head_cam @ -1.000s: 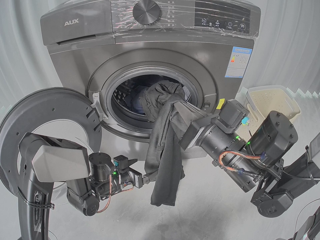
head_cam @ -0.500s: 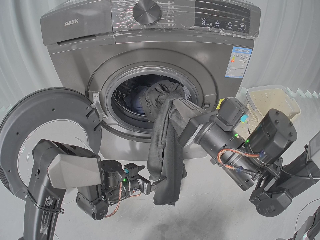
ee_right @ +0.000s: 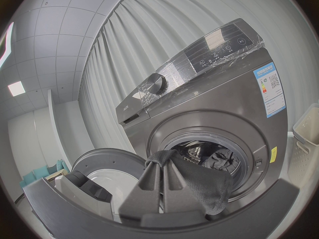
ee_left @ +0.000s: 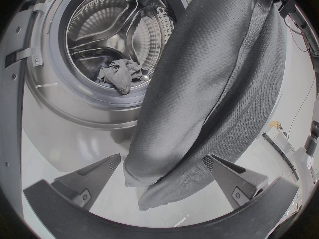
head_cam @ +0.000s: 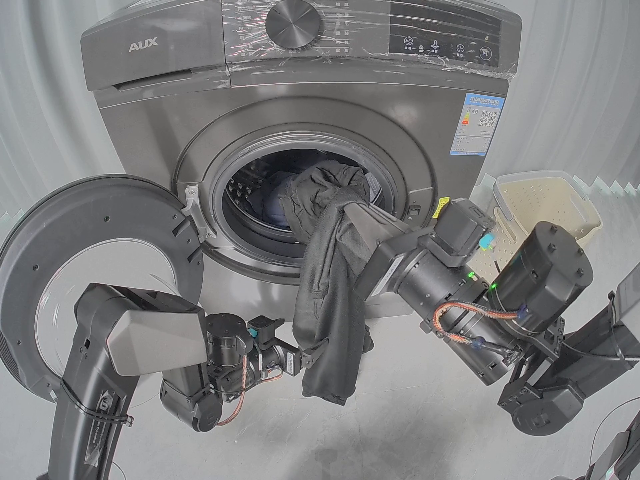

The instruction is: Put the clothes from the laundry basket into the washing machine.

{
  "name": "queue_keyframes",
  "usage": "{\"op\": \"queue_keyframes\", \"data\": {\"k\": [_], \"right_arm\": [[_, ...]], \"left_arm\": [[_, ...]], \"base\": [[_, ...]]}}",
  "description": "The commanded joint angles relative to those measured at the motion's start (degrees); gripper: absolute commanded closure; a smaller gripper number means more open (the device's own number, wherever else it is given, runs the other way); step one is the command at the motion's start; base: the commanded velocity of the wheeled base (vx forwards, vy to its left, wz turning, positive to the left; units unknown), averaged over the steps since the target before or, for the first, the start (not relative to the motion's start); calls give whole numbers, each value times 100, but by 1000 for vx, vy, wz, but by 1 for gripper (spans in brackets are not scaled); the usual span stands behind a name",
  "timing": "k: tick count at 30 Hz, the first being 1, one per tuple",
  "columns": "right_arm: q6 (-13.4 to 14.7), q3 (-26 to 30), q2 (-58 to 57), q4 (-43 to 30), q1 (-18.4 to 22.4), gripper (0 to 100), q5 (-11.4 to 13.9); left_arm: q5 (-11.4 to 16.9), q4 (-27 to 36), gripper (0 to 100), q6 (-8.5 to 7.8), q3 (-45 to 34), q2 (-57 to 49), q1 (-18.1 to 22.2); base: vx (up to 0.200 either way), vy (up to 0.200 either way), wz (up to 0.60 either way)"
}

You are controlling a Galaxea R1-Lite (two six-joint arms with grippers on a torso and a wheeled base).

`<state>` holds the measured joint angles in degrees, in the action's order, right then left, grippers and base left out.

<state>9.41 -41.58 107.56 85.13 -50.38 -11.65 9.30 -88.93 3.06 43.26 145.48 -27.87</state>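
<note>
Hanging from the right gripper (head_cam: 352,209), whose fingers are pressed together on its upper fold, the dark grey garment (head_cam: 330,301) bunches at the drum mouth of the washing machine (head_cam: 167,101) and trails down its front. The left gripper (ee_left: 162,168) sits low at the cloth's bottom end, fingers (ee_left: 99,170) spread apart around it. Another crumpled piece (ee_left: 121,73) lies inside the drum. The door (head_cam: 87,228) stands open; the laundry basket (head_cam: 547,201) is beside the machine's right
</note>
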Motion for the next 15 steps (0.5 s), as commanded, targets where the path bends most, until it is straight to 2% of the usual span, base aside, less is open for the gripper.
{"op": "queue_keyframes", "data": {"k": [1, 8, 15], "right_arm": [[-1, 19, 2, -31, 108, 100, -4], [-1, 19, 11, -58, 248, 100, -4], [-1, 10, 20, -58, 213, 100, -4]], "left_arm": [[37, -54, 0, 2, -301, -328, 141], [177, -37, 0, 19, -609, -829, 396], [274, -19, 0, 46, -477, -802, 590]], "base": [[0, 0, 0], [0, 0, 0], [0, 0, 0]]}}
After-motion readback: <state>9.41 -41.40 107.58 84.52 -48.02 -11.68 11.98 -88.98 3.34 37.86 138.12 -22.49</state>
